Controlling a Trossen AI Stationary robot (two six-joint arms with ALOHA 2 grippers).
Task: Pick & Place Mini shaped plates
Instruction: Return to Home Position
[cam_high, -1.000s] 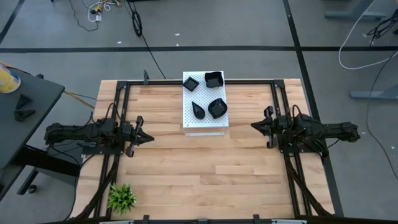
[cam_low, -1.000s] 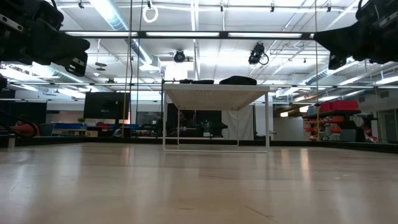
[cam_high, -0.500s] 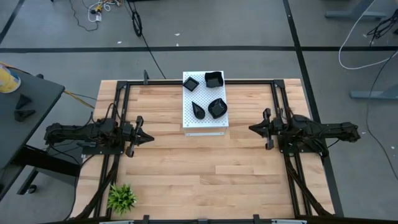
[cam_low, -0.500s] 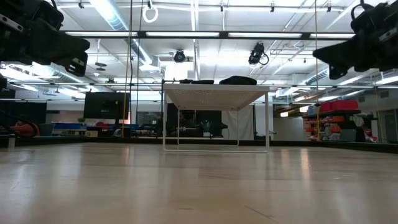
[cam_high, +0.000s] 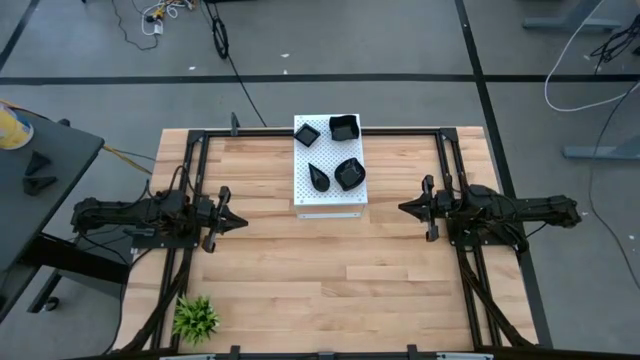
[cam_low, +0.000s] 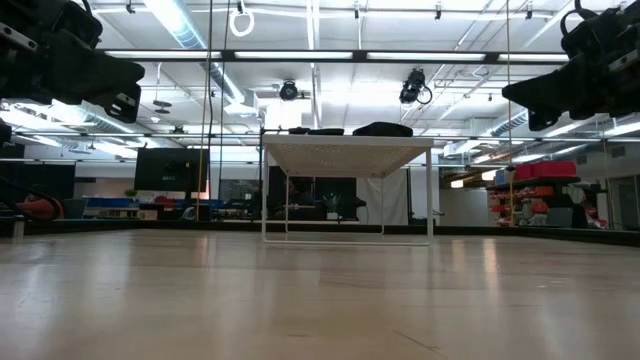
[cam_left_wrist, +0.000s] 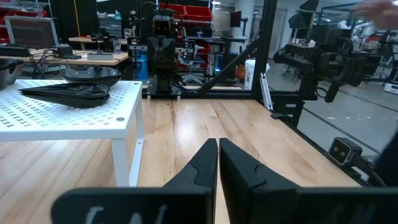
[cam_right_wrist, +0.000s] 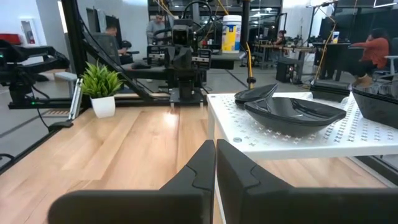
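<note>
Four glossy black mini plates rest on top of a raised white perforated board (cam_high: 330, 196) at the table's far middle: a small square plate (cam_high: 306, 135), a deeper square one (cam_high: 344, 127), a teardrop (cam_high: 319, 177) and a rounded polygon (cam_high: 350, 174). The low view shows the plates (cam_low: 380, 128) above the board's legs. My left gripper (cam_high: 243, 222) hovers shut to the left of the board, and in its wrist view the plates (cam_left_wrist: 81, 84) lie ahead of it. My right gripper (cam_high: 402, 208) hovers shut to the right of the board, facing the plates (cam_right_wrist: 292, 111).
A small green plant (cam_high: 196, 317) stands at the table's near left corner. Black frame rails (cam_high: 197, 170) run along the left, right and far edges. Bare wood lies between the arms and in front of the board. People (cam_right_wrist: 373, 50) show in the room beyond.
My right gripper has lowered a little and turned slightly, still shut. The plates have not moved.
</note>
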